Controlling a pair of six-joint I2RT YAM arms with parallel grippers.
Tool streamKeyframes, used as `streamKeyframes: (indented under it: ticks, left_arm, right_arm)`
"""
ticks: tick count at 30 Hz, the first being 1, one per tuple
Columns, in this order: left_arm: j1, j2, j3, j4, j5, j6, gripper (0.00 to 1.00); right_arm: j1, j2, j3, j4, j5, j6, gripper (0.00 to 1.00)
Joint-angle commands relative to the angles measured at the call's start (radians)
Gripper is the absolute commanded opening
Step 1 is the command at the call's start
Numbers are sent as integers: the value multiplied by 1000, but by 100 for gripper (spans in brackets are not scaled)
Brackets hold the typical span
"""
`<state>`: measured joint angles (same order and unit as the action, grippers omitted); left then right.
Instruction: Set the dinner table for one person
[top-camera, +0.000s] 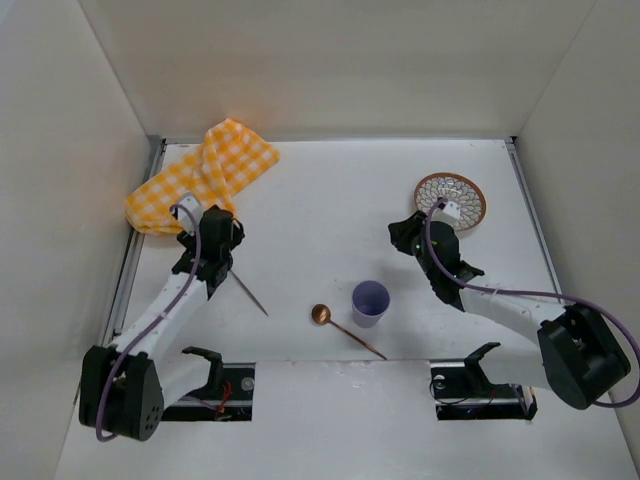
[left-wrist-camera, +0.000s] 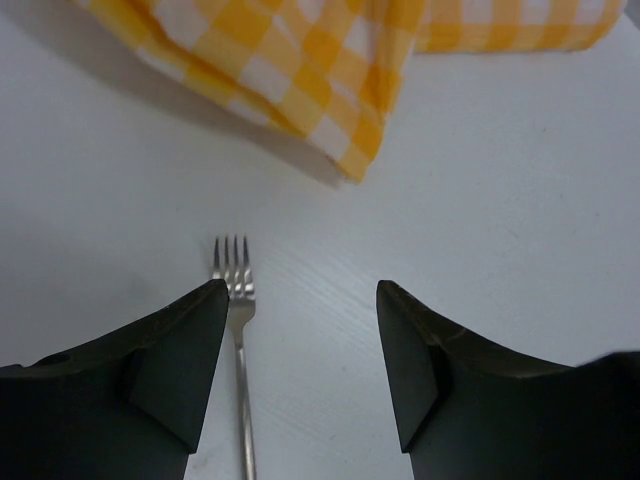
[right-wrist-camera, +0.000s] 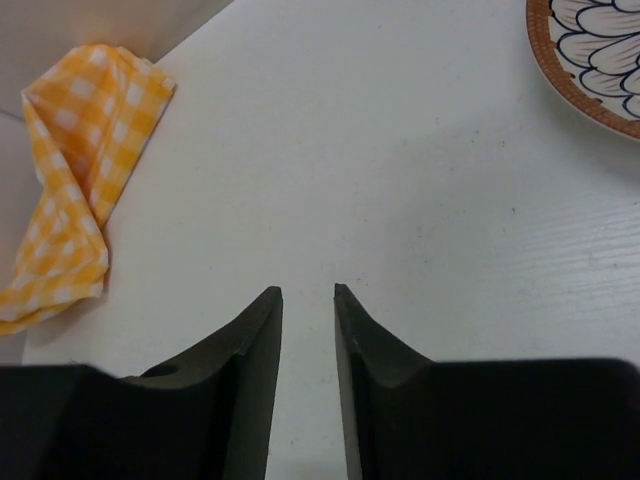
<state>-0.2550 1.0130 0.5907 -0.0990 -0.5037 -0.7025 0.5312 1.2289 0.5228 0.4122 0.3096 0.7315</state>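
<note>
The white dinner table (top-camera: 320, 220) carries a yellow-and-white checked cloth (top-camera: 200, 175) at the far left and a patterned plate with a brown rim (top-camera: 450, 200) at the far right. A lilac cup (top-camera: 370, 300) and a copper spoon (top-camera: 345, 330) sit near the front middle. A metal fork (top-camera: 250, 294) lies under my left gripper (top-camera: 212, 240). In the left wrist view the gripper (left-wrist-camera: 300, 300) is open and empty, low over the table. The fork (left-wrist-camera: 237, 330) lies just inside the left finger, and the cloth (left-wrist-camera: 330, 60) is ahead. My right gripper (top-camera: 400, 233) is beside the plate. In the right wrist view it (right-wrist-camera: 305, 292) is empty, its jaws a narrow gap apart.
White walls close in the table on the left, the back and the right. In the right wrist view the plate's rim (right-wrist-camera: 590, 70) shows at the top right and the cloth (right-wrist-camera: 80, 170) far to the left. Both arm bases stand at the near edge.
</note>
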Motion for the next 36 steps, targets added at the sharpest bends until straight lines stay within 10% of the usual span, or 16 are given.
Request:
streamKeyframes:
  ticks: [1,6,19,36]
  left_arm:
    - [-13,103,128,131,-58,109,59]
    - [-23,332,302,154,-99,169,60]
    - [-5,1096,1007,140,-58,501,54]
    - [9,1384,1268,122,-71,774,59]
  right_arm:
    - [0,-8,39,37,-14,-10,24]
    - [0,-9,46,22,-14,-15,20]
    - [8,4,57,37,-41,-26,61]
    - [28,1,66,33,-55,-34,68]
